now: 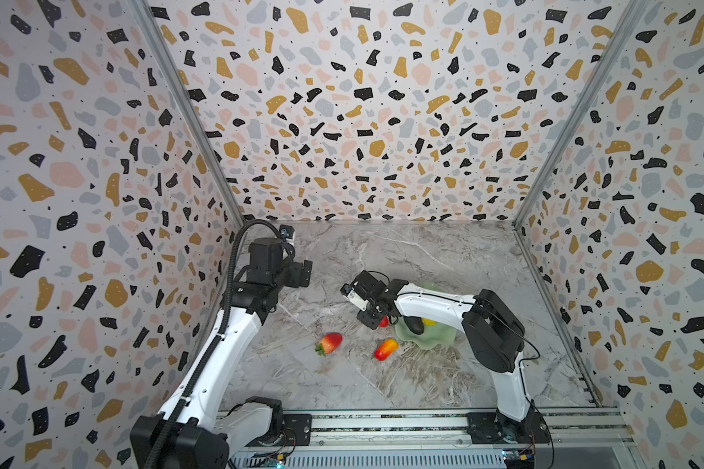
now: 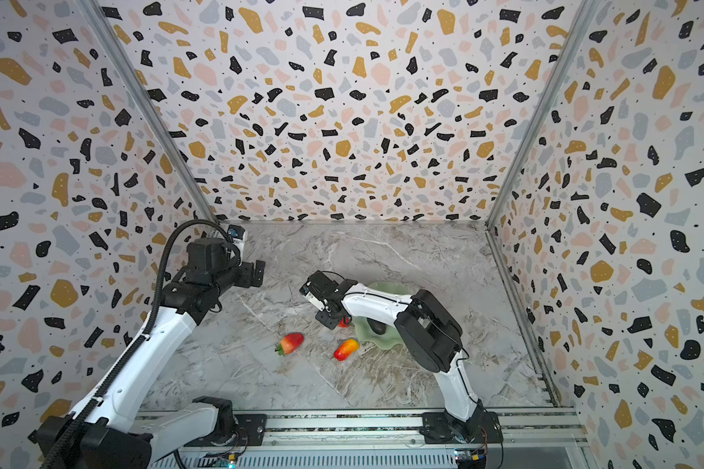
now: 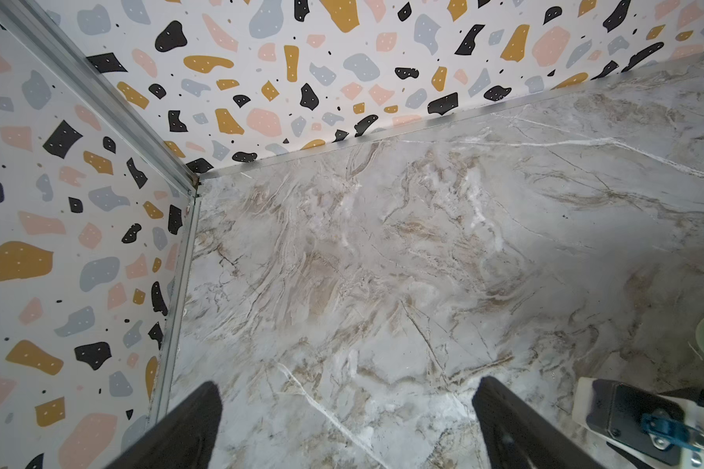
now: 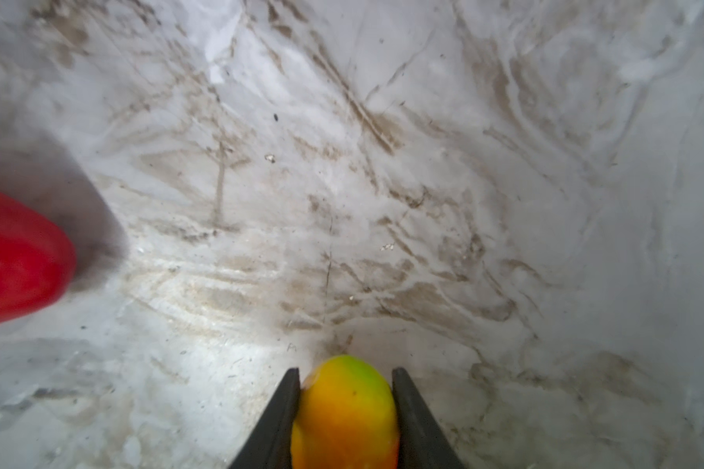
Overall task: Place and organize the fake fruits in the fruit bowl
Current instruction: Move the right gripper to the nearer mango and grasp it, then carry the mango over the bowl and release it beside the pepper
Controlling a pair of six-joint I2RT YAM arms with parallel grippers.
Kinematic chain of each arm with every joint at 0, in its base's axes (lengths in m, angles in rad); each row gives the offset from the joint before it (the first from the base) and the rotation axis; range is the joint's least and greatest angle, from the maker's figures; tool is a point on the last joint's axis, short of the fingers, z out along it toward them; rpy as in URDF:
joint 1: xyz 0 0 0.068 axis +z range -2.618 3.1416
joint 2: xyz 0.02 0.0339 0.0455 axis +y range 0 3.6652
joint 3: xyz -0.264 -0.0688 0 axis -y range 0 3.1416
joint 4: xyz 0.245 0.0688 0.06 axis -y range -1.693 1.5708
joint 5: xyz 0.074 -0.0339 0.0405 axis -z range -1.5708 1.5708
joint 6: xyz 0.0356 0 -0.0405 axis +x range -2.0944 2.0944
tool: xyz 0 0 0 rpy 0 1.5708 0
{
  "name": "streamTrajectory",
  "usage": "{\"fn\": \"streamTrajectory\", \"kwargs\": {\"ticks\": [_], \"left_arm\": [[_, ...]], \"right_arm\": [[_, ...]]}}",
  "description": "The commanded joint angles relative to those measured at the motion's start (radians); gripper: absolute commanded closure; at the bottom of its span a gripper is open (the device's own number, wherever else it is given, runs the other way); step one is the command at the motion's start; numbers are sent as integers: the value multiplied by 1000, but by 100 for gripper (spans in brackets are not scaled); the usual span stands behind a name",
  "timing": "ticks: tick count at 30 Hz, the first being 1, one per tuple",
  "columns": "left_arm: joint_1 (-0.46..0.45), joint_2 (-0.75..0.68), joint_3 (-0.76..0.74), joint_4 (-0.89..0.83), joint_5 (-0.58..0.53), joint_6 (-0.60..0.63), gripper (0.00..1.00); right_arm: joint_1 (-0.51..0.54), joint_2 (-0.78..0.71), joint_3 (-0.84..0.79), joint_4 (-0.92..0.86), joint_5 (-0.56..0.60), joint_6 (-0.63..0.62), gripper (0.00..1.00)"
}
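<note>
Five fake fruits in view, two of them in the fruit bowl (image 1: 423, 343), right of center on the marble table (image 1: 423, 251). The dark oblong fruit (image 1: 414, 325) and the bumpy yellow fruit (image 1: 429, 322) sit side by side in the bowl. The right arm covers part of both, so the dark one's axis is unclear.

The right gripper (image 1: 376, 318) reaches across the bowl and sits low just left of its rim. It is clamped on an oval fruit (image 4: 344, 414). In the right wrist view both fingers press the oval's sides, its long axis runs along the fingers, and its green-yellow tip pokes out past the fingertips. In both top views only a red bit (image 2: 344, 322) of it shows under the gripper. Cannot tell whether it touches the table.

The second oval (image 1: 385, 349) lies on the table, near and left of the bowl and close to its rim. Its long axis is diagonal, with the red end near-left and the yellow end far-right. The strawberry (image 1: 329, 343) is further left, apart from it, on the same diagonal, with leaves near-left and tip far-right.

A blurred red shape (image 4: 17, 256) at the edge of the right wrist view is a fruit, but which one is unclear.

The left gripper (image 1: 303, 273) is raised at far left, with its fingers (image 3: 196, 426) wide apart and nothing between them.
</note>
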Motion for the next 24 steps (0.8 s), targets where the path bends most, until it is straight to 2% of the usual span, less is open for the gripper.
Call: {"fn": "streamTrajectory", "kwargs": {"ticks": [1,5,8,12,19,24], "left_arm": [[-2,-13,-7,37,-6,9,1],[-3,-14,-9,35,-5,8,0],[-2,-14,-9,37,-5,8,0],[-2,-13,-9,38,-1,9,0],[-2,-11,-9,39,7,8,0],[-2,-10,-9,38,7,9,0]], "right_arm": [[0,-124,67,-21,-22,29,96],[-26,-190,85,-50,-21,59,97],[-85,-242,66,-91,-5,116,97],[-187,-359,-71,-75,29,195,98],[-390,-608,-376,75,8,330,100],[-475,-656,-475,113,-31,351,100]]}}
